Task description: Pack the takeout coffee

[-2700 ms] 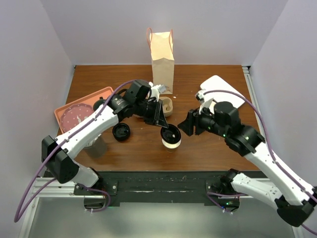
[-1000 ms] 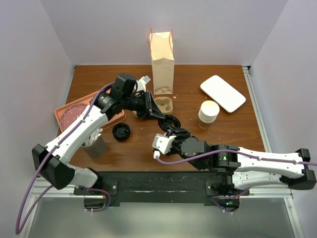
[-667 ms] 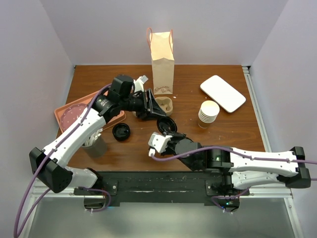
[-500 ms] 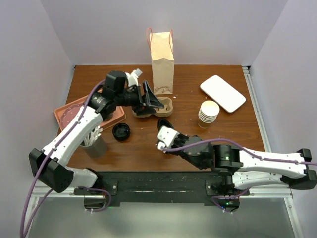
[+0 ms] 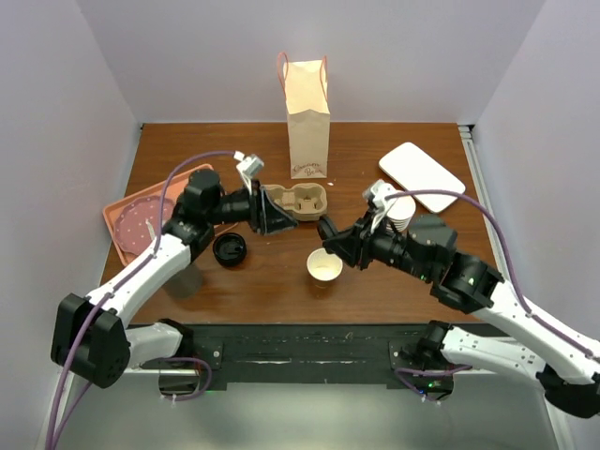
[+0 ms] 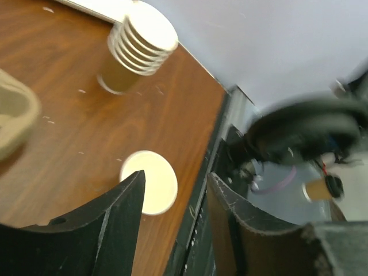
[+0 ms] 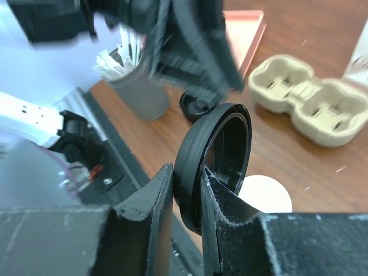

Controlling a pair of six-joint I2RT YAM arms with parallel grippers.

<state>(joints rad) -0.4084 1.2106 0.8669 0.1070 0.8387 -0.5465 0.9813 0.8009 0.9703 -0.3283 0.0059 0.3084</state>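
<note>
No cup with a lid on it stands on the table. A cream paper cup (image 5: 324, 266) stands lidless on the table, also in the left wrist view (image 6: 148, 182) and the right wrist view (image 7: 265, 193). My right gripper (image 5: 329, 232) hovers just behind and above it, shut on the rim of a round black sip lid (image 7: 216, 156), which stands on edge between the fingers. My left gripper (image 5: 270, 212) is open and empty, left of the cup and next to the pulp cup carrier (image 5: 300, 200). Its jaws (image 6: 175, 175) stand about half open.
A paper bag (image 5: 307, 117) stands at the back. A loose black lid (image 5: 230, 248) lies front left. A stack of lidless cups (image 5: 401, 208) is behind my right arm. A white tray (image 5: 424, 175) lies back right and a pink tray (image 5: 141, 214) left. A grey stirrer holder (image 7: 138, 86) stands near.
My right arm has swung from low across the front up to the right, carrying the black lid. The cup now stands uncovered. My left gripper has drawn back left beside the carrier.
</note>
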